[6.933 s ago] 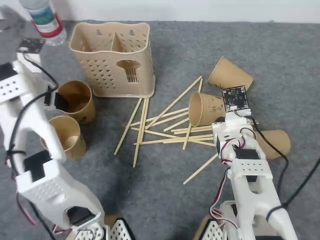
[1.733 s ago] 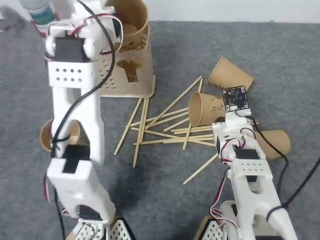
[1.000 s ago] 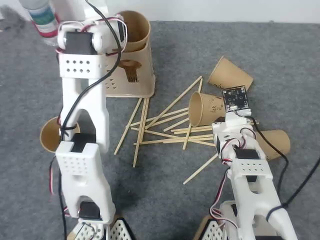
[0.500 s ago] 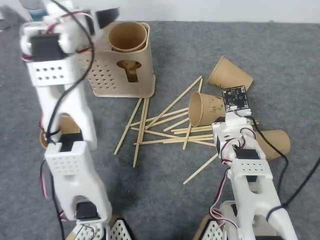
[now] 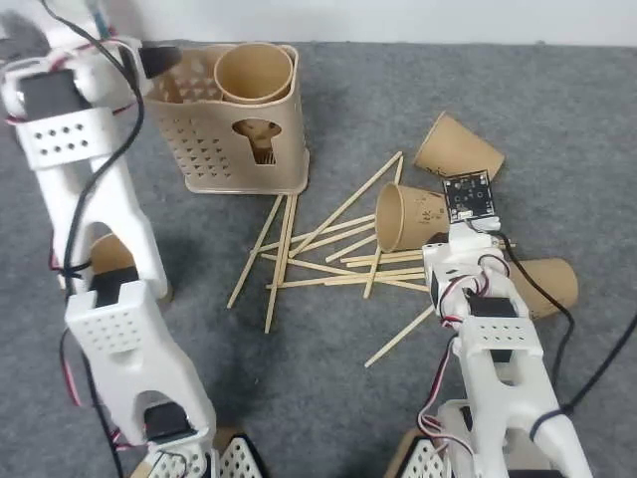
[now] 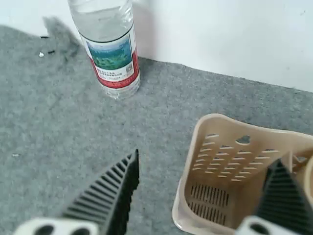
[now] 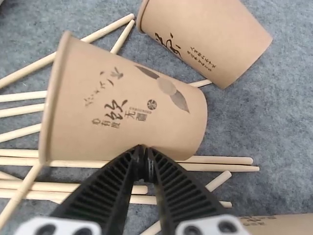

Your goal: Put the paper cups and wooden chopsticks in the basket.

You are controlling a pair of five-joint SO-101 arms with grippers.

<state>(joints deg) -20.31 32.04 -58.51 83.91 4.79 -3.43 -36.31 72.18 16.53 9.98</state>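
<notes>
Counter [image 5: 418, 90]: grey, felt-like surface; white wall [image 5: 448, 15] along its far edge.

Basket [image 5: 224, 139]: tan, perforated, two compartments, upright at far left of centre.

Bottle [image 6: 107, 44]: clear with a label, upright at the wall, left of the basket.

Seated cup [image 5: 254, 72]: paper, upright in the basket's right compartment.

Loose cups: one lying cup [image 7: 122, 112] on its side over the chopsticks. A second cup [image 5: 458, 147] lies on its side just beyond it. A third cup [image 5: 552, 284] lies at near right, partly behind the arm. A fourth cup [image 5: 109, 254] is at left, behind the other arm.

Chopsticks [image 5: 328, 259]: wooden, scattered mid-counter, crossing one another.

Left pincer [image 6: 200, 196]: jaws wide apart and empty, raised over the basket's left end, apart from the seated cup.

Right pincer [image 7: 143, 161]: jaws pressed together, tips against the lying cup's side.
</notes>
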